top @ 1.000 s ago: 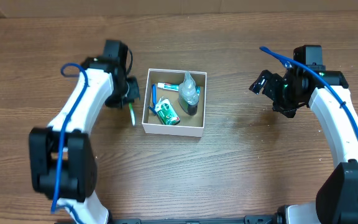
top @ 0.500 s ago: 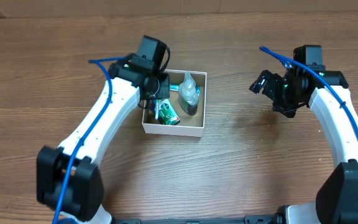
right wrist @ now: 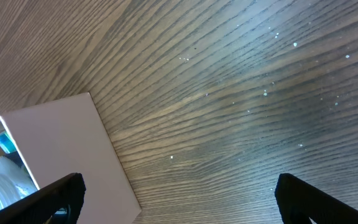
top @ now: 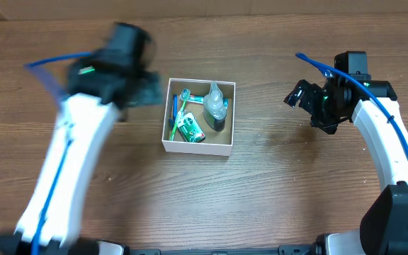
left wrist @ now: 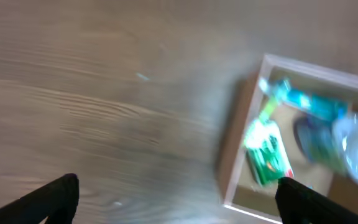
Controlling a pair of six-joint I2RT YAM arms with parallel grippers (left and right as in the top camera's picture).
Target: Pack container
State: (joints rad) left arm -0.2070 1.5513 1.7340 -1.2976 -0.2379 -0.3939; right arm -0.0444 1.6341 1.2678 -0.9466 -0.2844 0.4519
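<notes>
Left gripper [top: 142, 88] shows smeared in the overhead view, just beside the left wall of the container [top: 197, 148]. Its wrist view has both fingers spread wide with nothing between them. Right gripper [top: 299, 95] hangs well apart to the right, likewise wide open and empty. I note the container upright on the table [top: 261, 205], holding a green toothbrush [top: 182, 106], a green packet [top: 189, 128], a clear bottle [top: 215, 106] and a small tube [top: 190, 97]. My judgement: loading is at or near its end. No further item awaiting packing shows in any view. The next move calls for confirming nothing overhangs the rim, then parking both arms.
</notes>
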